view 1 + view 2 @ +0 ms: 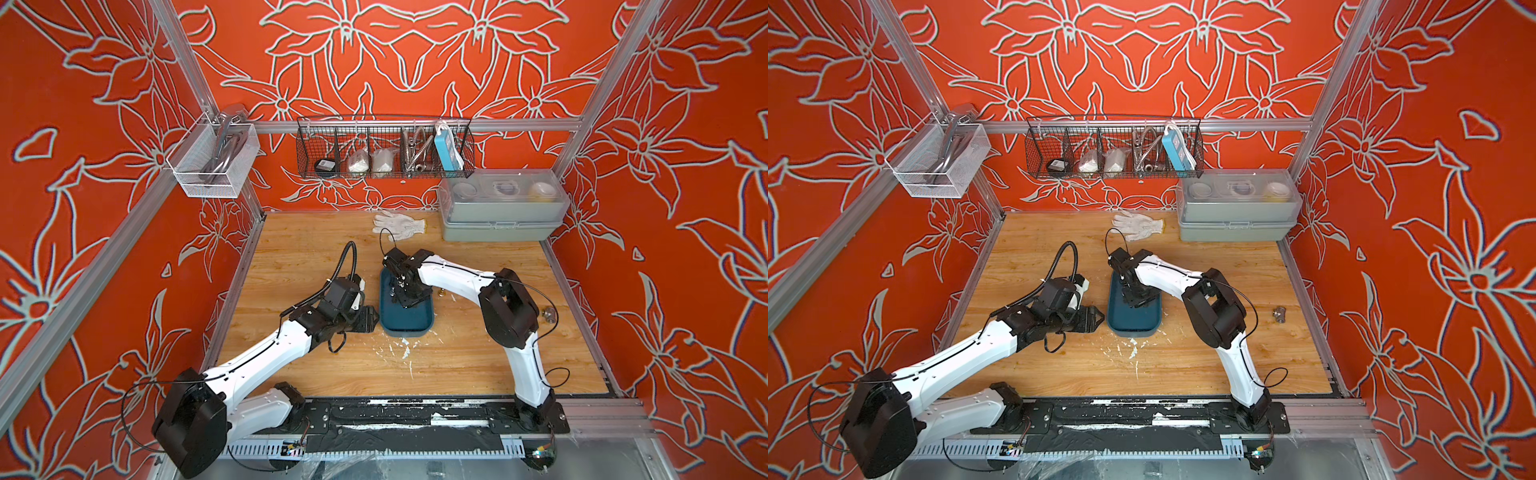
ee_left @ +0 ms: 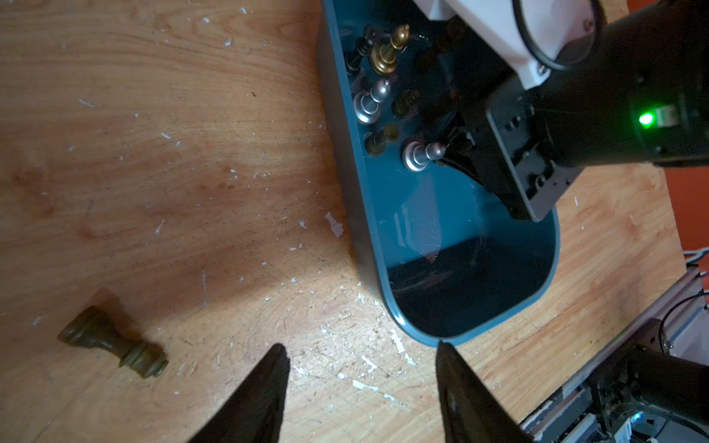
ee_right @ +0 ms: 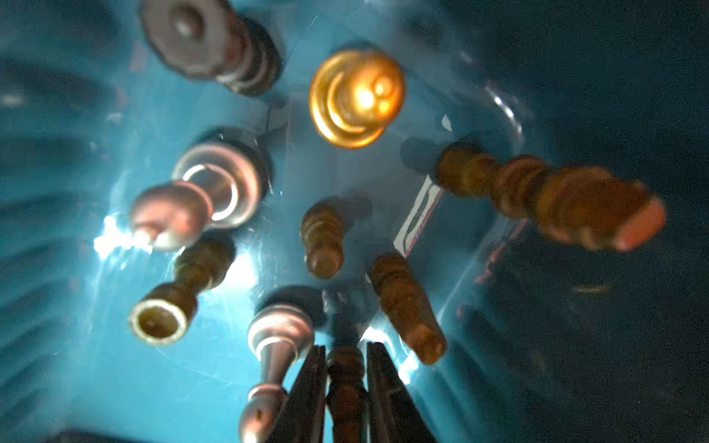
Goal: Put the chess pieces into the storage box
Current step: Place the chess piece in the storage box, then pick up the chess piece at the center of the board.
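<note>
- Chess pieces point(image 2: 374, 101) in silver, gold and dark brown are gathered in the far half of the storage box point(image 2: 422, 214), all upright; its near half is bare.
- We see the teal storage box on the wooden table point(image 1: 457, 365), mid-scene between the two arms.
- Our right gripper point(image 3: 345, 345) reaches down into the box. Its fingers closely flank a dark brown piece point(image 3: 345, 368), but we cannot tell whether they press on it.
- Our left gripper point(image 2: 362, 351) hangs low over the table just left of the box, fingers apart with nothing between them.
- One dark olive piece point(image 2: 111, 341) lies on its side on the table, left of the box and well apart from it.
</note>
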You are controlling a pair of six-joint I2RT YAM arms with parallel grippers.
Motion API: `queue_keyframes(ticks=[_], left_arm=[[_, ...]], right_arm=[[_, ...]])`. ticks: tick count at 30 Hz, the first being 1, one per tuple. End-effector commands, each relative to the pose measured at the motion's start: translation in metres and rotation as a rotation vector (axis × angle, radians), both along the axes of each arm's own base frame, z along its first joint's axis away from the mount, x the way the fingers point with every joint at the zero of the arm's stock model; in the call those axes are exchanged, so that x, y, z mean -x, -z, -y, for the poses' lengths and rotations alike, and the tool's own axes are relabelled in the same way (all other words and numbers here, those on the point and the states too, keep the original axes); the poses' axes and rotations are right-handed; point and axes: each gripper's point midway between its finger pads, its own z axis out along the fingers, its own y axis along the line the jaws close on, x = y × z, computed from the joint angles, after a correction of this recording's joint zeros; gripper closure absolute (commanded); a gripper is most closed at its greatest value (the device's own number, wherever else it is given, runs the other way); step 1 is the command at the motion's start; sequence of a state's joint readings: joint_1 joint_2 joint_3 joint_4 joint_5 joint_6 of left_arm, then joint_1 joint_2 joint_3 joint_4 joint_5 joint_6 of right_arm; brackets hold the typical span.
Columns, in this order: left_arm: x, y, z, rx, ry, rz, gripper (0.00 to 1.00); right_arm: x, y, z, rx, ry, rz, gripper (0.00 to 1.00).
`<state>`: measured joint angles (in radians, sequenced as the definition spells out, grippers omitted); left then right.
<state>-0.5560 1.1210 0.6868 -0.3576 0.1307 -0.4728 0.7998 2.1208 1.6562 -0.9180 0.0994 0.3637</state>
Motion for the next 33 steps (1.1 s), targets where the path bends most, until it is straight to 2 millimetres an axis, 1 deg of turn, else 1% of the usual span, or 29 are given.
queue_keyframes(ticks=[1, 8, 11, 16, 20, 25, 27, 28, 30, 33], left_arm=[[0.002, 0.002, -0.007, -0.011, -0.024, -0.002, 0.39], [0.002, 0.0, -0.011, -0.017, -0.043, 0.0, 0.39], [0.003, 0.0, -0.016, -0.026, -0.068, -0.011, 0.39], [0.006, 0.002, -0.032, -0.045, -0.148, -0.061, 0.39], [0.009, 0.005, -0.048, -0.054, -0.219, -0.103, 0.4], [0.016, 0.018, -0.081, -0.08, -0.36, -0.196, 0.41], [0.017, 0.025, -0.096, -0.1, -0.423, -0.246, 0.42], [0.017, 0.028, -0.1, -0.102, -0.441, -0.267, 0.43], [0.017, 0.036, -0.1, -0.102, -0.447, -0.306, 0.44], [0.015, 0.052, -0.091, -0.091, -0.421, -0.37, 0.49]], right_arm=[[-0.001, -0.004, 0.001, 0.027, -0.008, 0.013, 0.74], [-0.002, -0.021, 0.001, 0.016, -0.016, 0.037, 0.68], [-0.001, -0.031, 0.003, 0.014, -0.018, 0.048, 0.67], [0.0, -0.059, 0.007, -0.011, -0.021, 0.094, 0.63], [0.003, -0.077, 0.01, -0.024, -0.028, 0.115, 0.62], [0.008, -0.101, 0.012, -0.095, -0.036, 0.168, 0.61], [0.009, -0.106, 0.011, -0.142, -0.039, 0.206, 0.59], [0.01, -0.106, 0.01, -0.157, -0.042, 0.212, 0.59], [0.011, -0.105, 0.009, -0.173, -0.047, 0.217, 0.58], [0.012, -0.1, 0.008, -0.185, -0.053, 0.221, 0.58]])
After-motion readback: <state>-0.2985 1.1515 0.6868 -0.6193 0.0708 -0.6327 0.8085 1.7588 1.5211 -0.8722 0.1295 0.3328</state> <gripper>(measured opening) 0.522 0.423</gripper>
